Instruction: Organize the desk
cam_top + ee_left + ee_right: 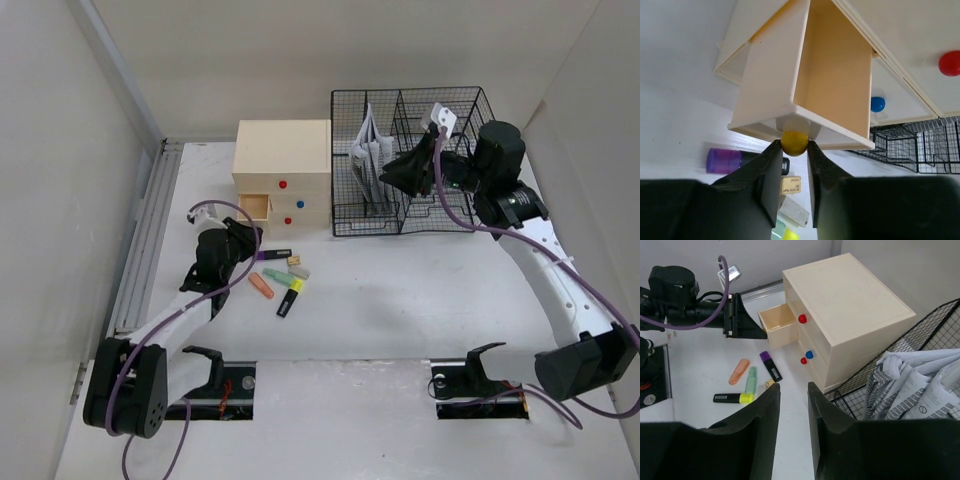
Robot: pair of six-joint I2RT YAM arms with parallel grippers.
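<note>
The desk [400, 310] is a wide white tabletop. A cream drawer box [282, 165] stands at the back, its middle-row left drawer [256, 208] pulled out to the front. My left gripper [249, 229] is shut on that drawer's yellow knob [794, 142], and the drawer [832, 75] looks empty inside. Highlighters lie in front of the box: purple-capped [272, 254], orange [261, 285], green [277, 277] and yellow-capped [290, 298]. My right gripper [388, 171] hovers over the black wire rack [440, 215]. Its jaws [793, 387] stand apart with nothing between them.
Folded papers [368, 155] stand in the rack's left section. Two small erasers [297, 266] lie by the highlighters. Two red knobs [802, 318] and a blue knob [809, 354] mark the closed drawers. Grey slotted rails [145, 235] run along the left edge, with walls on both sides.
</note>
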